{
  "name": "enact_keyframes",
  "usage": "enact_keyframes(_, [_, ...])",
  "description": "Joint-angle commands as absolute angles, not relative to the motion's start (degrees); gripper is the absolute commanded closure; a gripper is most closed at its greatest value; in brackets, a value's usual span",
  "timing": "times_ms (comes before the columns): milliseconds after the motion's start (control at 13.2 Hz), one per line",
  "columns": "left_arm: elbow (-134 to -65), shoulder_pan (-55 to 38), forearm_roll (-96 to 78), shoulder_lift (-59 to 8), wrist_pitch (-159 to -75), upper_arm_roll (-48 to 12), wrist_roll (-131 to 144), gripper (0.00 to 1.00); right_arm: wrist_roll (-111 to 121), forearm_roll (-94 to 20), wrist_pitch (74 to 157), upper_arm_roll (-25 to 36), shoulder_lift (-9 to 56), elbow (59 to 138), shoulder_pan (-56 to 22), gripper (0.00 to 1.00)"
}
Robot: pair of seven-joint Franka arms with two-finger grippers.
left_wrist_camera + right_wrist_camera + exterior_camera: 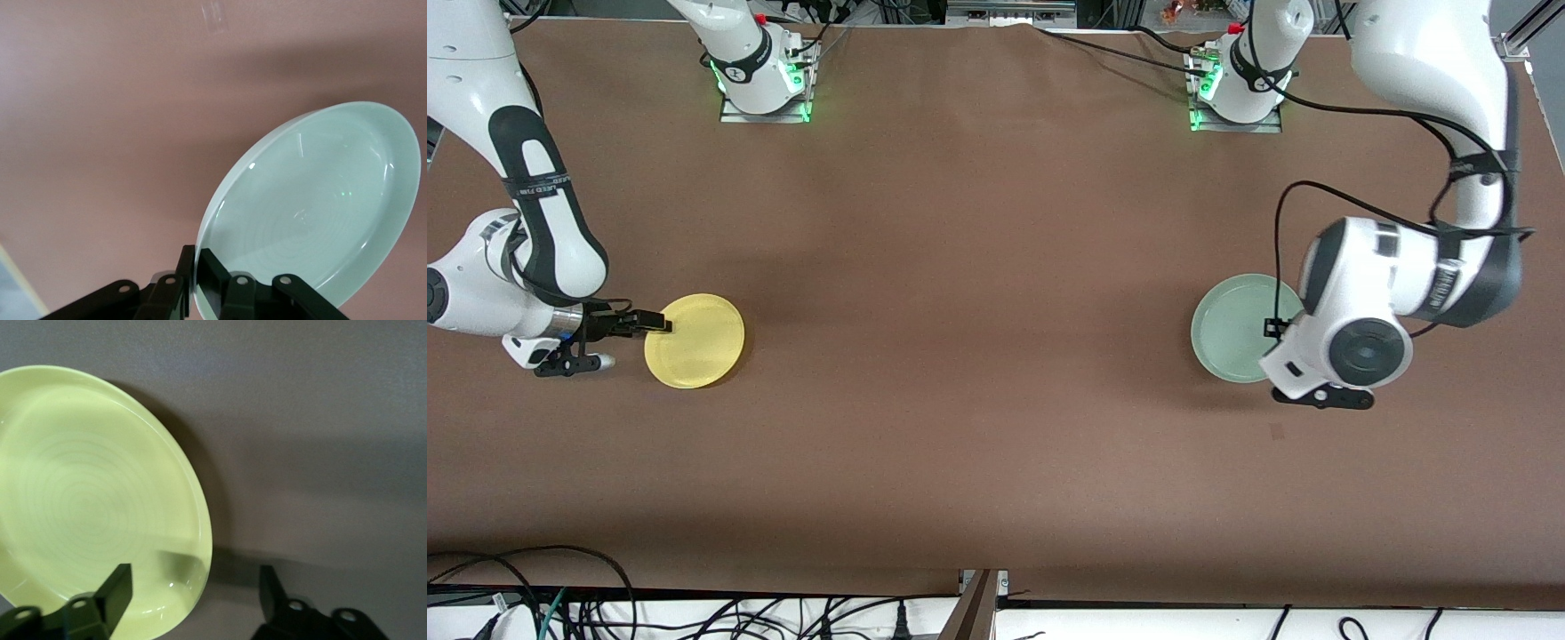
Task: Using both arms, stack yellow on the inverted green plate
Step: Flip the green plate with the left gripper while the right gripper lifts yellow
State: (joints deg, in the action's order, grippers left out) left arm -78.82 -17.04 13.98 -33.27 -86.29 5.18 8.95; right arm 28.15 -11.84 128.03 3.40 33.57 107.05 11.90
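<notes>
Left jaws grip green plate (313,207) — right jaws open.

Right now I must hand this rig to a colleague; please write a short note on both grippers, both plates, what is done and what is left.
Left gripper: fingers shut on the green plate's rim, at the left arm's end of the table; plate is right side up.
Right gripper: fingers open, straddling the yellow plate's rim, at the right arm's end; not closed.
Done: both arms are at their plates.
Left: grip yellow, invert green, stack yellow on it.
</notes>
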Motion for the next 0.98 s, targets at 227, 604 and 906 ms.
enact_keyframes(227, [-71.5, -30.6, 25.7, -33.7, -75.1, 6.2, 17.3, 1.00, 29.9, -13.3, 128.1, 2.8, 33.7, 106.5, 12.3, 0.75])
enact_keyframes(604, [-71.5, -45.6, 37.7, -34.2, -68.7, 6.1, 27.6, 1.00, 30.8, -13.3, 128.1, 2.7, 33.7, 106.5, 12.4, 0.97])
enact_keyframes(906, [-71.5, -58.3, 45.4, -38.1, -64.6, 6.2, 36.4, 1.00, 30.9, -13.2, 128.1, 2.7, 33.7, 106.3, 12.4, 1.00])
